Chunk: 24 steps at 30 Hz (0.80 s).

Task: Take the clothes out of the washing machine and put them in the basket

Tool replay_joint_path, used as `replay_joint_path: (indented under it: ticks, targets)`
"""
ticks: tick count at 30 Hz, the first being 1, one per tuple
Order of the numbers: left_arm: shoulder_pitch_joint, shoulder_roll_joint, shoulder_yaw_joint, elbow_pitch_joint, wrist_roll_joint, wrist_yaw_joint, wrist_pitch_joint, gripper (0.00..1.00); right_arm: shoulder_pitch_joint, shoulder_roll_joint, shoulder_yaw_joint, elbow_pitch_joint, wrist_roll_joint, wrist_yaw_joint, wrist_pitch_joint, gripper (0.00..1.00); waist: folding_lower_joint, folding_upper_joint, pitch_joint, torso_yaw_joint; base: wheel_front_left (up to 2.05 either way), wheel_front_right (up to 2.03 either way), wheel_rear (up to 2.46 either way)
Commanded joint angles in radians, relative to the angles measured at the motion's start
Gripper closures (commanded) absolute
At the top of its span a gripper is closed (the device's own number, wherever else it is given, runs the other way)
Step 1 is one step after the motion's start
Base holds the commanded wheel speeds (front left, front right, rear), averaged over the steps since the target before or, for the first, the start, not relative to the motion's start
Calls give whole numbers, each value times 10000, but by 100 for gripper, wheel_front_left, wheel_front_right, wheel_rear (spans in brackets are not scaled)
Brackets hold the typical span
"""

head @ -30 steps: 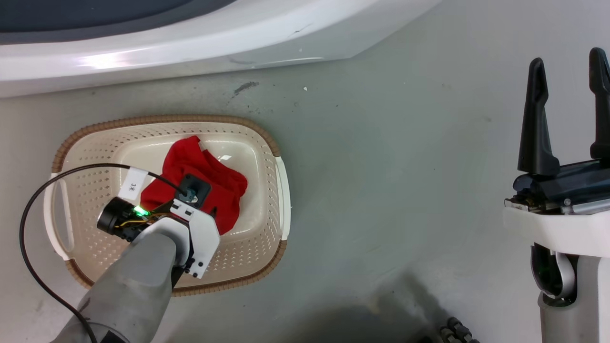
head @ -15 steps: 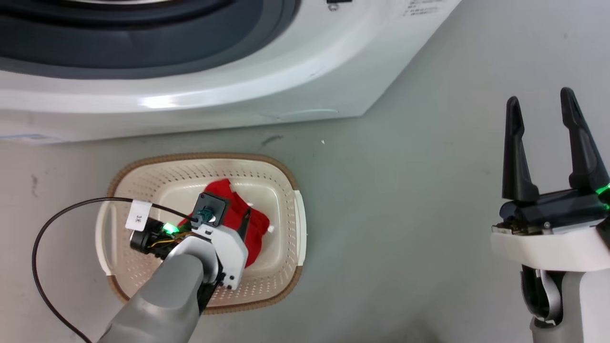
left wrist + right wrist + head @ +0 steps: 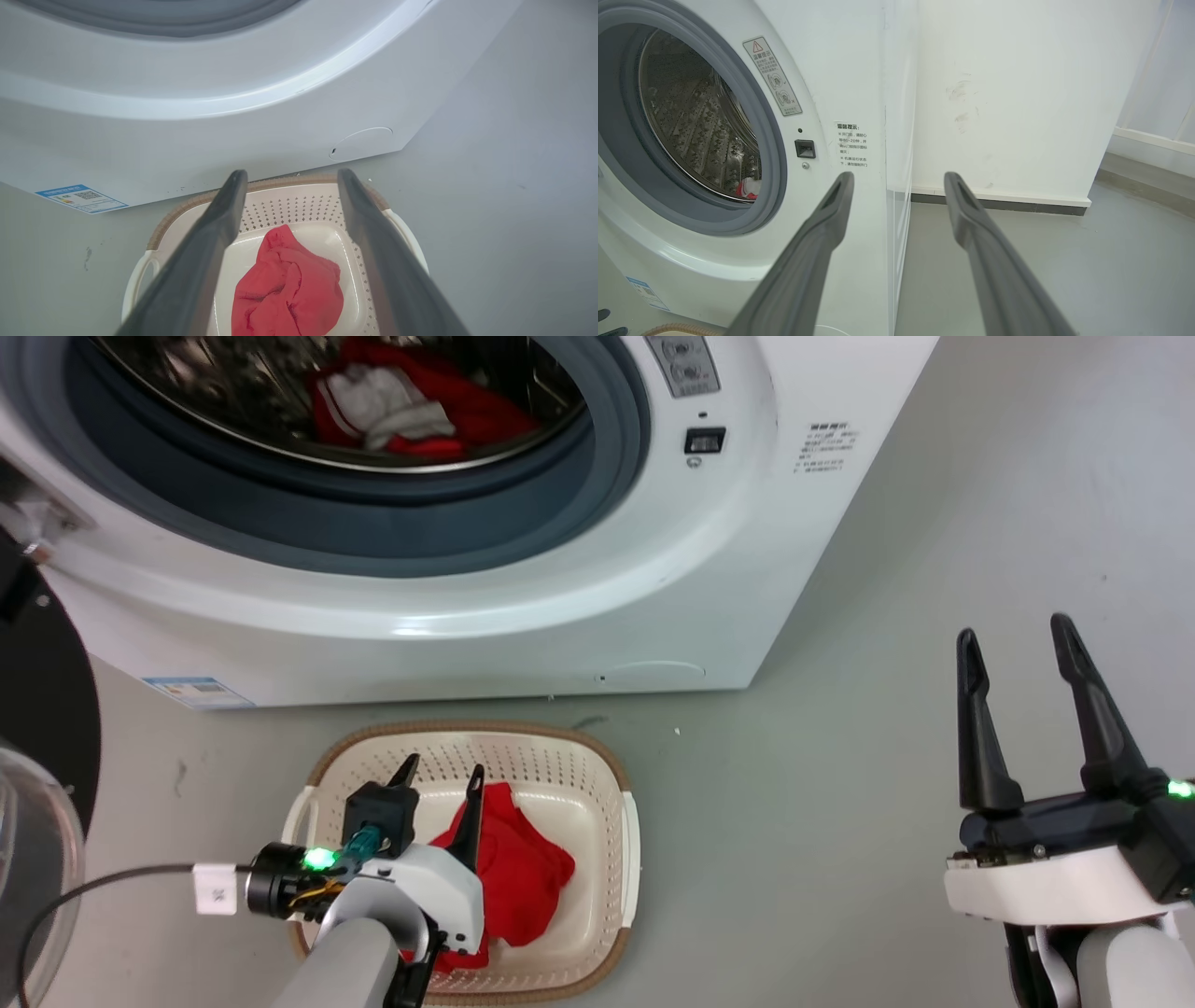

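Your left gripper [image 3: 444,765] sits at 7 o'clock in the head view, over the basket [image 3: 569,737]. Its fingers are spread apart with nothing between them. The left wrist view agrees: the gap is wide and empty. Through it you see the red garment [image 3: 287,289] lying loose on the basket bottom, apart from the fingers. The basket is on the floor [image 3: 822,803], just in front of the washing machine [image 3: 579,607], which fills 12 o'clock. The porthole is open, and red-and-white clothes [image 3: 401,401] lie in the steel drum at 11 o'clock. The door [image 3: 42,737] is swung out at 9 o'clock, with its black frame and glass edge visible. Your right gripper [image 3: 1012,627] is at 4 o'clock, well apart from the basket, fingers pointing up, parted wide, holding nothing. In the right wrist view you look past the machine's front corner at a white wall [image 3: 1017,93], and a bit of red and white cloth shows low in the drum.
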Motion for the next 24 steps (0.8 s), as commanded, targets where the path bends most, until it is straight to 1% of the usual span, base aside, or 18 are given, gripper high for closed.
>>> replay_joint_path:
  ticks: [1,7,14,19,24]
  targets:
    - [274,-24,236,-215,131,67,-25,0,188,11,-14,29,-13,-7,-20,0,1,0,-502,193,0,0,0]
    - [1411,-238,1524,-1802,1064,58,-26,0,708,10,-44,126,-20,-7,-19,0,1,0,-1285,341,0,0,0]
    - [2293,-586,2500,-3400,2080,37,-26,0,1202,11,-11,226,0,-7,-20,0,1,0,-1950,420,0,0,0]
    - [2775,-939,3295,-4533,2477,175,-26,0,1369,11,-12,235,35,-7,-20,0,1,0,-2187,396,0,0,0]
    - [3120,-1235,3783,-5355,2831,95,-26,0,1467,11,-43,187,29,-7,-20,0,1,0,-2248,371,0,0,0]
